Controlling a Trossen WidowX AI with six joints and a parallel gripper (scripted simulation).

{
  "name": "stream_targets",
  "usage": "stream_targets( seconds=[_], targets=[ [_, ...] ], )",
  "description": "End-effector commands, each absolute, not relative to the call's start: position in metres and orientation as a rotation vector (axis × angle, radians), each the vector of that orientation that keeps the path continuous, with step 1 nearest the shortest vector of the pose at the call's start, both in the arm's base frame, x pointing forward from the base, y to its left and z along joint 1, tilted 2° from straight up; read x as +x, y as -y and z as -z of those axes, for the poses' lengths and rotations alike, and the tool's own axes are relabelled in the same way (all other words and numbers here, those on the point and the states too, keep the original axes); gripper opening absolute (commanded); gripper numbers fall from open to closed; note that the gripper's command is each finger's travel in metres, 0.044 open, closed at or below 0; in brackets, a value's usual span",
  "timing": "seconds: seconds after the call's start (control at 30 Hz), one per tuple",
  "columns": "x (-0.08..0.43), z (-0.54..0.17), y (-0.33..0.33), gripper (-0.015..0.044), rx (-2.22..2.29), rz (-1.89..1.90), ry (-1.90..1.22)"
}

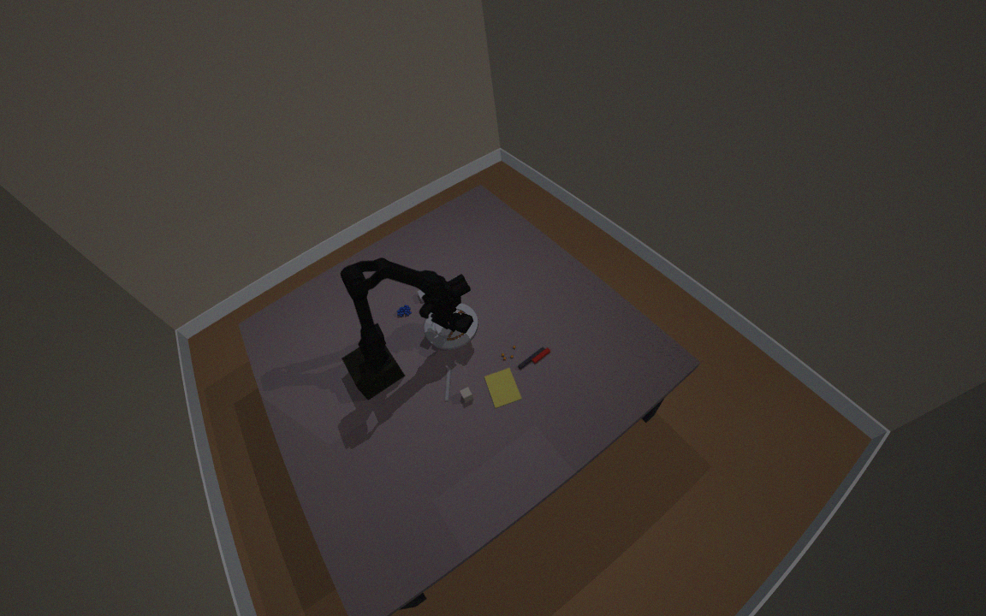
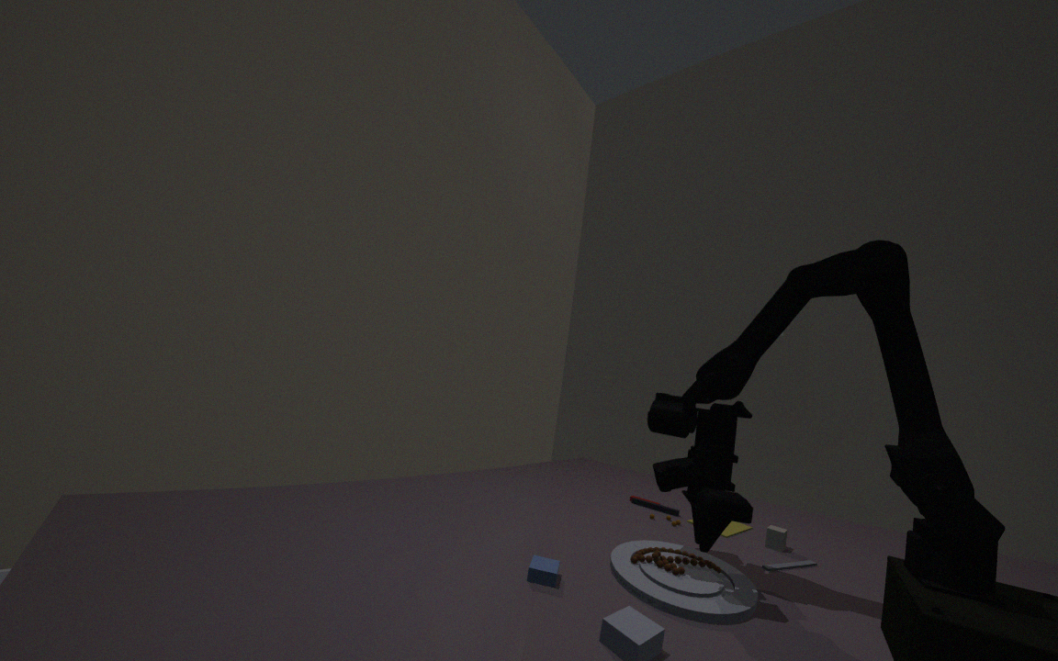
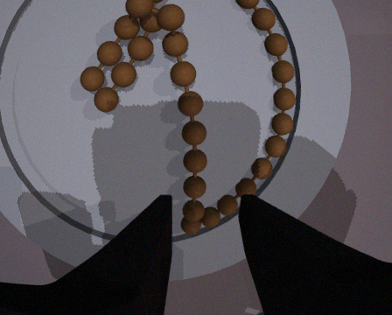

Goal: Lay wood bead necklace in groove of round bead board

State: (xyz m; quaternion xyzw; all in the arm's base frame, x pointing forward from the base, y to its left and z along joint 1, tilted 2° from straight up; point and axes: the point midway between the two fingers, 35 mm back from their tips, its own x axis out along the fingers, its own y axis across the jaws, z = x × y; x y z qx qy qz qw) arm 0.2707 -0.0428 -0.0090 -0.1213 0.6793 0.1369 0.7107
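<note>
the wood bead necklace [image 1: 454,337] [image 2: 668,561] [image 3: 194,133] lies on the round bead board [image 1: 427,337] [image 2: 680,610] [image 3: 327,87], bunched and doubled back on itself rather than spread round the groove; in the wrist view one strand of it curves just inside the dark groove line on the right, a second runs fairly straight down the middle, and the two meet in a sharp bend near the groove; a short folded loop hangs at the upper left of the same view; the gripper [image 1: 460,325] [image 2: 705,549] [image 3: 206,206] is over the board, its fingers partly apart, with a gap between them and nothing clamped; the bend of the necklace shows in that gap; near the board stand a pale block [image 2: 631,632] and, in the exterior view, a blue block [image 2: 544,570]; on another side lie a thin pale stick [image 1: 448,382] [image 2: 789,565] and a small whitish cube [image 1: 466,394] [image 2: 776,537]; beyond are a yellow sheet [image 1: 502,387] [image 2: 735,528], a few small orange beads [image 1: 503,356] [image 2: 674,522], and a red and dark knife-like tool [image 1: 535,358] [image 2: 654,505]; all rest on the pinkish table [image 1: 558,306] [image 2: 310,558].
</note>
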Motion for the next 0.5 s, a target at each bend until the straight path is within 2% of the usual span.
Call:
stream_targets(
  seconds=[0.0, 0.47],
  targets=[
    [0.269, 0.016, 0.042, 0.0120, -0.269, -0.308, -1.513],
    [0.267, 0.035, 0.041, 0.0120, -0.270, -0.314, -1.518]
  ],
)
